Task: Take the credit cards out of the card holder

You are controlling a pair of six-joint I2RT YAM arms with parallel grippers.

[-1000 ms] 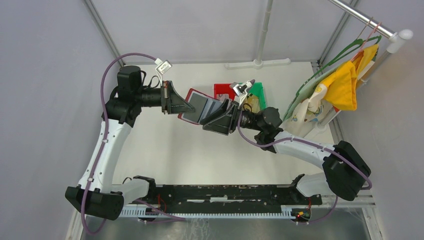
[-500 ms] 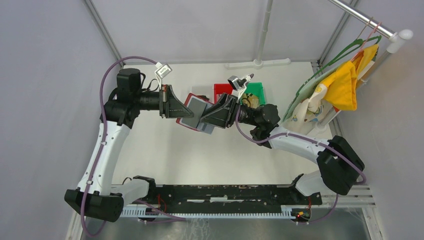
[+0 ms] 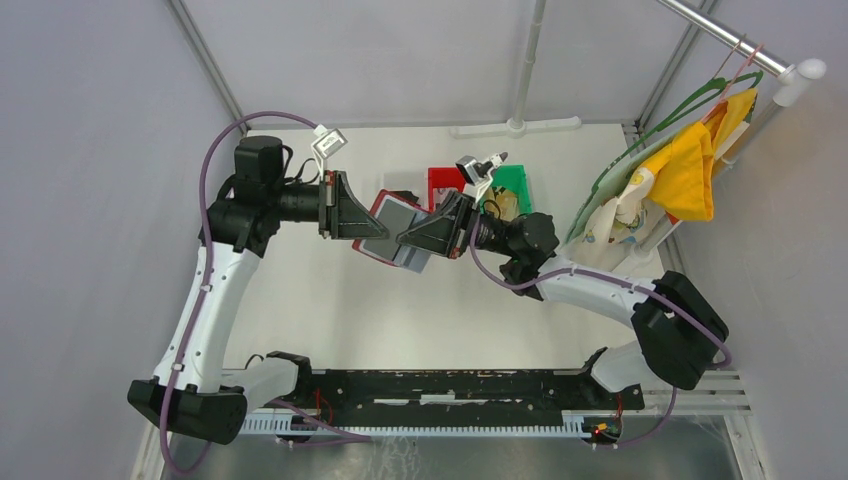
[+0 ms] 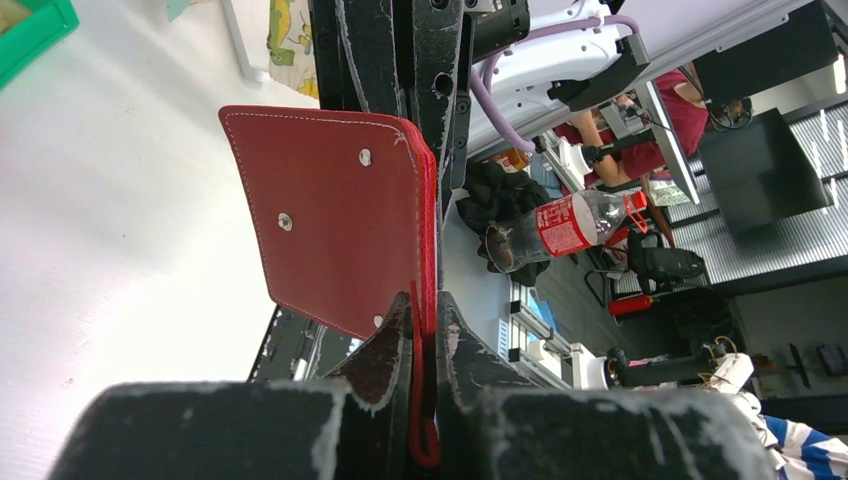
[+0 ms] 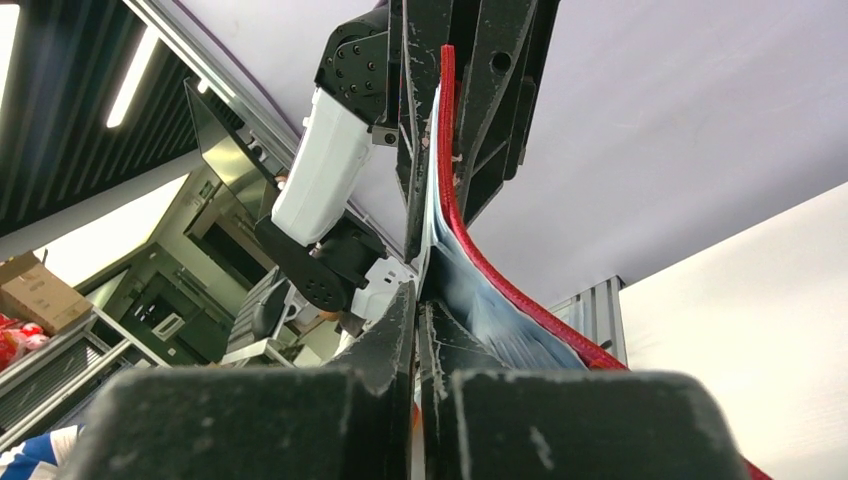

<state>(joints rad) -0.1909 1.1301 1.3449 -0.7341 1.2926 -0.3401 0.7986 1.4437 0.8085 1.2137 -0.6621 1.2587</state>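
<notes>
R tool (image 5: 417,296) in, clamped on card (image 5: 465,285) | L tool (image 4: 425,312) grips card holder (image 4: 340,230)

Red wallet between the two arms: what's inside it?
Pale grey cards lie stacked inside the card holder, the right gripper shut on their edge. How many, and what lies beneath them, is covered.

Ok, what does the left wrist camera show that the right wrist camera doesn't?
Only the left wrist: the card holder's red outer face with its snap studs, its edge pinched in the left gripper's jaws. Only the right wrist: a grey card lying against the red cover's inside, the right gripper's jaws shut on it. Both: the holder held up off the table.
</notes>
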